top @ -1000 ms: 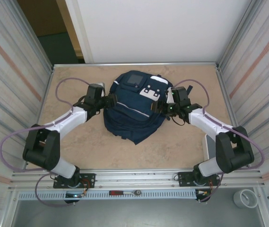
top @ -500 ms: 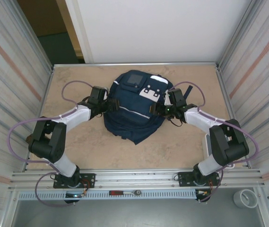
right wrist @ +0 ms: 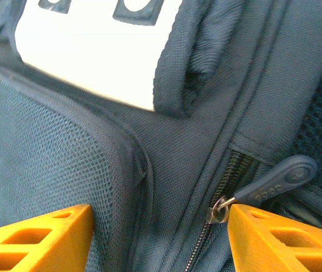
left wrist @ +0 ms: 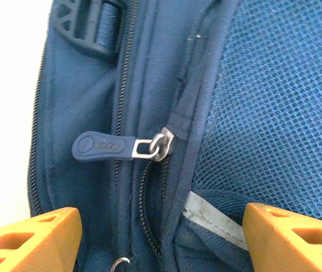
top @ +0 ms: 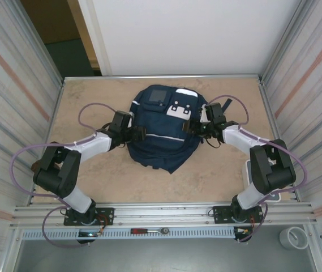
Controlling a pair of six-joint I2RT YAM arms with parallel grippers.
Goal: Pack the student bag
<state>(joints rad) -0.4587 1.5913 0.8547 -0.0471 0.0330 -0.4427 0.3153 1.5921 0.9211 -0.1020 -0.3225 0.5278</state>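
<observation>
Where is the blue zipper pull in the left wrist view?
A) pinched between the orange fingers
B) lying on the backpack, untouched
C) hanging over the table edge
B: the zipper pull lies on the student bag, clear of both orange fingers.

My left arm (top: 90,141) and right arm (top: 241,139): white link shells, chunky black joint housings, black wrist heads. A purple cable (top: 14,170) loops off each one. Fingers (left wrist: 28,237) are orange printed blocks with rectangular cut-outs. Bases (top: 87,216) are black, thin wires at the foot.
</observation>
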